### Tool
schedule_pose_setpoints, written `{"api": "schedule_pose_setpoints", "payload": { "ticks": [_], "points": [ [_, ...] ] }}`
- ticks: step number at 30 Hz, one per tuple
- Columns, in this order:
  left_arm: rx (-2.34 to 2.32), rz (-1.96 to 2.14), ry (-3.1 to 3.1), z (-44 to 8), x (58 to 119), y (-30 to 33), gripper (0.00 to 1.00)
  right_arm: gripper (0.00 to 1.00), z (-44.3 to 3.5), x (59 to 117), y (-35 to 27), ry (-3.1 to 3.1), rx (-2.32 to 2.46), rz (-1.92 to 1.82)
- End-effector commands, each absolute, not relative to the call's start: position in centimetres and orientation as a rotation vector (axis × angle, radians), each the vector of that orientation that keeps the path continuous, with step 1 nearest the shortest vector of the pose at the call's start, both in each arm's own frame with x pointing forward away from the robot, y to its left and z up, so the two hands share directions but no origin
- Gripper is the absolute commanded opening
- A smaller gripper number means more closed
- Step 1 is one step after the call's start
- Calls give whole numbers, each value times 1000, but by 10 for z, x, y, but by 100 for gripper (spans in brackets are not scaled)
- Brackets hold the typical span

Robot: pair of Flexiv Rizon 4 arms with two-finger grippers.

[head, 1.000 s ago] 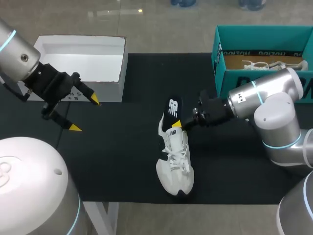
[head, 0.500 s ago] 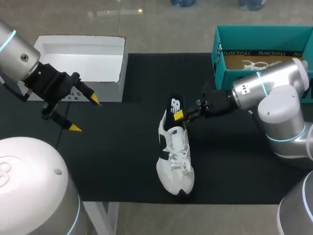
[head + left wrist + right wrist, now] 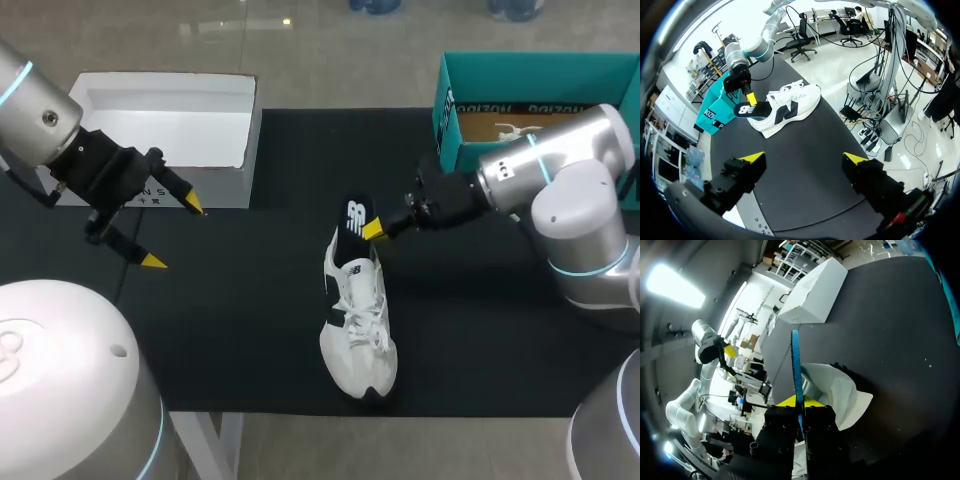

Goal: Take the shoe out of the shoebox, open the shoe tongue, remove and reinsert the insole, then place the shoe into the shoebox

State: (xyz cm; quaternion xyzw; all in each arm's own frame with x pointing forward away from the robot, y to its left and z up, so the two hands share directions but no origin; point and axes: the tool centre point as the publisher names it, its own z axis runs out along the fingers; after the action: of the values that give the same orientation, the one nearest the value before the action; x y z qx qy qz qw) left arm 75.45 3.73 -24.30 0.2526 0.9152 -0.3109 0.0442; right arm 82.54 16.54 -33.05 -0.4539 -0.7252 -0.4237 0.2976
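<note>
Shoe (image 3: 358,330) sits on its sole at the table's (image 3: 250,340) centre, toe toward 6 o'clock, with nothing pinning it. At its heel, toward 12 o'clock, the black insole (image 3: 352,222) sticks out of the collar, and the right tool (image 3: 375,228) is clamped thinly on its edge from 3 o'clock. That narrow pinch could slip. A hard pull could also drag the light shoe along, since the left tool (image 3: 173,234) hangs with fingers apart, well off at 9 o'clock by the white box (image 3: 160,120). The teal shoebox (image 3: 450,130) at 2 o'clock is close enough for the right arm to clip.
</note>
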Motion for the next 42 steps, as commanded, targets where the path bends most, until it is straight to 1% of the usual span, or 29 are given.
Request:
{"api": "schedule_pose_setpoints", "payload": {
  "ticks": [1, 15, 24, 25, 26, 27, 28, 29, 30, 32, 34, 38, 42],
  "points": [
    [773, -945, 2800, -243, 755, 37, 100, 0, -334, 824, 170, -1927, -1204, -1121],
    [773, -945, 2800, -243, 755, 37, 100, 0, -356, 782, 186, -1854, -1201, -1064],
    [773, -945, 2800, -243, 755, 37, 100, 0, -362, 775, 187, -1831, -1215, -1051],
    [773, -945, 2800, -243, 755, 37, 100, 11, -360, 777, 187, -1832, -1216, -1051],
    [773, -945, 2800, -243, 755, 37, 100, 29, -359, 779, 186, -1839, -1217, -1051],
    [773, -945, 2800, -243, 755, 37, 100, 40, -357, 782, 185, -1843, -1217, -1053],
    [773, -945, 2800, -243, 755, 37, 100, 46, -356, 784, 185, -1848, -1217, -1059],
    [773, -945, 2800, -243, 755, 37, 100, 49, -354, 787, 185, -1858, -1215, -1061],
    [773, -945, 2800, -243, 755, 37, 100, 58, -352, 789, 184, -1868, -1213, -1061],
    [773, -945, 2800, -243, 755, 37, 100, 57, -347, 793, 183, -1879, -1206, -1071],
    [773, -945, 2800, -243, 755, 37, 100, 49, -343, 798, 182, -1896, -1200, -1084],
    [773, -945, 2800, -243, 755, 37, 100, 45, -336, 804, 179, -1918, -1194, -1090],
    [773, -945, 2800, -243, 755, 37, 100, 46, -336, 809, 176, -1930, -1200, -1084]
  ]
}}
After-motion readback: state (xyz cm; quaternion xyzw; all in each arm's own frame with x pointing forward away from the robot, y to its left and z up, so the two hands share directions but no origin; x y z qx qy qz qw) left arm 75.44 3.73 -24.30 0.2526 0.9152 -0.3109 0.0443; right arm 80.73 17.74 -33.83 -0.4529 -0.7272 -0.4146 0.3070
